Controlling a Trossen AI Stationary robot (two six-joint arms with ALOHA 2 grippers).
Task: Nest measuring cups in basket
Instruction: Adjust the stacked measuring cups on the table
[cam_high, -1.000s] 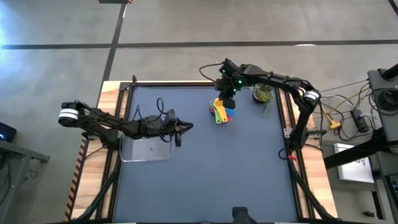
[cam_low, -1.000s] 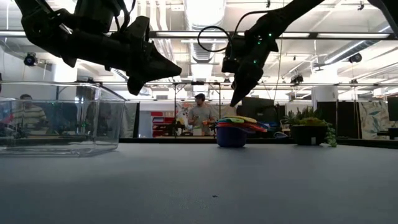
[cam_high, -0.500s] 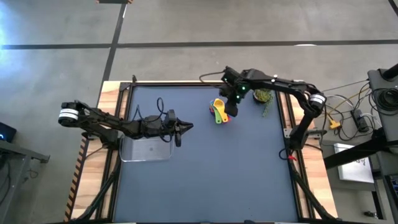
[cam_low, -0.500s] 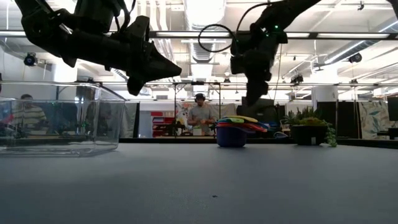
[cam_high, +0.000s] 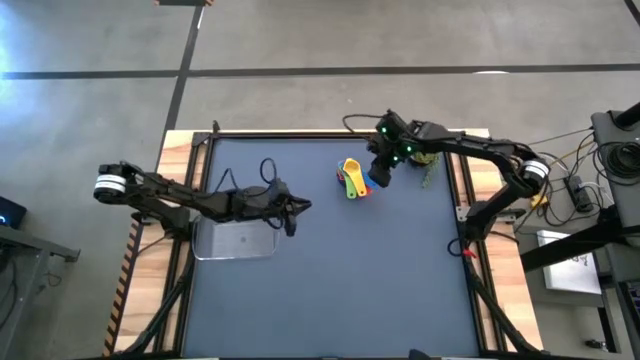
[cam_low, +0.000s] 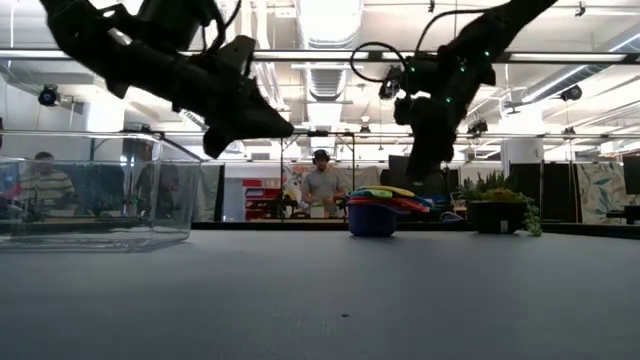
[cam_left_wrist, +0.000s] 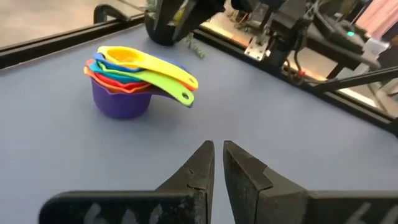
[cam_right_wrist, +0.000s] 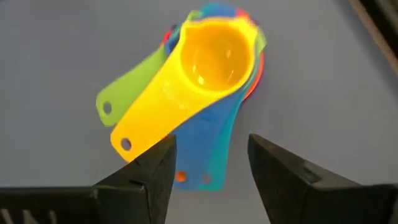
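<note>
The measuring cups (cam_high: 352, 179) stand nested in one stack on the blue mat at the far middle, the purple bowl at the bottom and the yellow one (cam_right_wrist: 214, 53) on top. Their handles fan toward the near side. My right gripper (cam_right_wrist: 208, 168) hovers open above the stack (cam_low: 375, 212), just to its right, touching nothing. The basket (cam_high: 235, 241), a clear tray, rests flat on the mat at the left. My left gripper (cam_high: 300, 207) is shut and empty in the air, beyond the basket's right edge, pointing toward the stack (cam_left_wrist: 124, 87).
A small potted plant (cam_high: 425, 155) stands at the far right, close behind my right arm. A black frame (cam_high: 465, 190) borders the mat. The mat's near half (cam_high: 340, 290) lies bare. In the low view, people show in the room beyond the table.
My right gripper has moved toward the table's right edge and a little down, rolling about its own axis, and has opened; it now hangs to the right of the stack instead of over it. My left gripper has tipped slightly downward in place. The cups have stayed put.
</note>
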